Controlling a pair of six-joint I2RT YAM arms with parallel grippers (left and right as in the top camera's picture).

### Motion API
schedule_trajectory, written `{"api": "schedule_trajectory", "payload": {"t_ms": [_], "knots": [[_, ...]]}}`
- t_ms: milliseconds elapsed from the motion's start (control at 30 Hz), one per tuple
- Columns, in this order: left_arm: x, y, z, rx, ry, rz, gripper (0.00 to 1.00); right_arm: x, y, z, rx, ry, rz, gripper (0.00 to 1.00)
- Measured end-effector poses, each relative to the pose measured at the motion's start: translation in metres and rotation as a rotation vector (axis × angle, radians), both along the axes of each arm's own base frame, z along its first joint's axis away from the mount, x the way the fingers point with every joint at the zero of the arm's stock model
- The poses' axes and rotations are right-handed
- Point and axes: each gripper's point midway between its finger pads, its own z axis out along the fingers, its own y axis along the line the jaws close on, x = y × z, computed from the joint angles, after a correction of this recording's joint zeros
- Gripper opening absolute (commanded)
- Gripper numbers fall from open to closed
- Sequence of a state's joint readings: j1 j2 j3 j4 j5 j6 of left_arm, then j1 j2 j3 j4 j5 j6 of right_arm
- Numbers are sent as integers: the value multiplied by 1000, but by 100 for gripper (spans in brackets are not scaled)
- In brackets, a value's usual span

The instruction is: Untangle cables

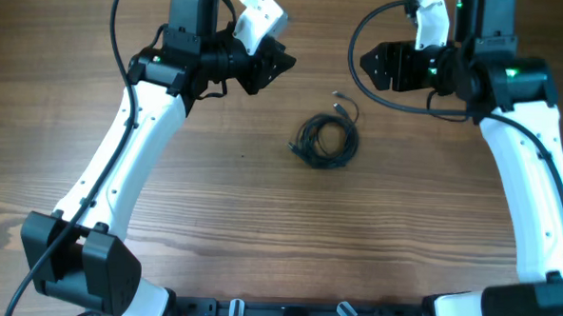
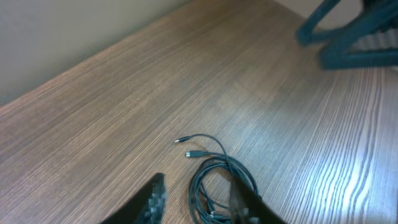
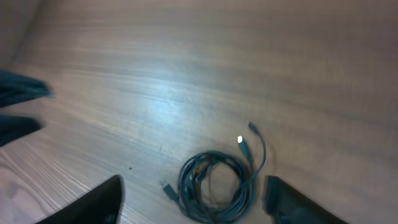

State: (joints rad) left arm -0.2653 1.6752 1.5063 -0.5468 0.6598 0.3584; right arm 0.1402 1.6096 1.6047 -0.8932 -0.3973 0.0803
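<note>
The cables [image 1: 325, 139] lie as one small coiled bundle of thin black wire on the wooden table, with short plug ends poking out at the upper right and left. The bundle also shows in the left wrist view [image 2: 217, 183] and in the right wrist view [image 3: 214, 183]. My left gripper [image 1: 278, 64] hovers up and left of the bundle, open and empty; its fingers [image 2: 202, 202] frame the coil. My right gripper [image 1: 369, 62] hovers up and right of it, open and empty, fingers [image 3: 193, 199] wide apart either side of the coil.
The wooden table [image 1: 260, 205] spans the view. Both white arms run down the left and right sides to their bases at the front edge. Thicker black arm cables loop above each wrist. A wall borders the table's far side [image 2: 62, 37].
</note>
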Motion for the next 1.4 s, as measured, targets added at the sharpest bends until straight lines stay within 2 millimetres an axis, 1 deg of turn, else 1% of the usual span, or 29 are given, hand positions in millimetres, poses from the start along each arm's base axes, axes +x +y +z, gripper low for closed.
{"api": "schedule_trajectory", "payload": {"t_ms": [33, 67, 100, 167, 200, 267, 333, 433, 533, 600, 667, 700, 767, 800, 900, 933, 1000, 1033, 1067, 1133, 1200, 1300, 1400], "knots": [[1, 2, 0, 3, 0, 5, 43, 3, -2, -15, -3, 55, -35, 53], [2, 3, -1, 4, 2, 10, 44, 5, -6, -28, -17, 101, -77, 53], [2, 8, -3, 8, 16, 22, 44, 8, -12, -46, -43, 163, -139, 51], [3, 17, -7, 14, 37, 43, 44, 10, -19, -70, -80, 242, -218, 47], [4, 22, -8, 18, 47, 56, 44, 9, -19, -83, -102, 281, -246, 41], [5, 30, -11, 22, 62, 73, 44, 9, -16, -93, -119, 306, -268, 40], [3, 32, -15, 30, 85, 77, 44, 7, -7, -108, -154, 340, -286, 35], [0, 34, -19, 42, 106, 84, 45, -5, 0, -133, -230, 417, -313, 36], [-1, 38, -24, 67, 123, 105, 47, -23, 5, -157, -292, 460, -289, 36], [-1, 40, -26, 79, 129, 115, 47, -36, 8, -170, -340, 476, -226, 36], [0, 42, -27, 87, 130, 122, 47, -54, 17, -184, -395, 490, -103, 36], [0, 42, -28, 91, 129, 126, 47, -61, 23, -189, -406, 487, -32, 38], [1, 43, -28, 96, 128, 131, 47, -68, 33, -192, -385, 486, 85, 40], [1, 44, -29, 100, 127, 135, 47, -70, 42, -191, -355, 473, 159, 40], [3, 46, -30, 111, 125, 146, 48, -69, 52, -189, -317, 439, 243, 40], [3, 47, -30, 112, 125, 149, 48, -70, 54, -188, -311, 433, 262, 41], [6, 55, -30, 112, 126, 170, 48, -68, 58, -187, -303, 414, 294, 42], [9, 62, -30, 111, 127, 187, 48, -66, 60, -190, -304, 396, 326, 43], [13, 74, -30, 109, 131, 217, 48, -64, 61, -192, -304, 390, 334, 42], [17, 89, -31, 99, 150, 262, 48, -57, 64, -199, -304, 368, 347, 42], [21, 107, -32, 92, 168, 313, 48, -51, 67, -213, -306, 370, 352, 42], [22, 108, -32, 90, 173, 321, 48, -49, 68, -228, -309, 383, 360, 41], [21, 107, -32, 85, 175, 319, 49, -49, 68, -233, -313, 386, 368, 42]]}}
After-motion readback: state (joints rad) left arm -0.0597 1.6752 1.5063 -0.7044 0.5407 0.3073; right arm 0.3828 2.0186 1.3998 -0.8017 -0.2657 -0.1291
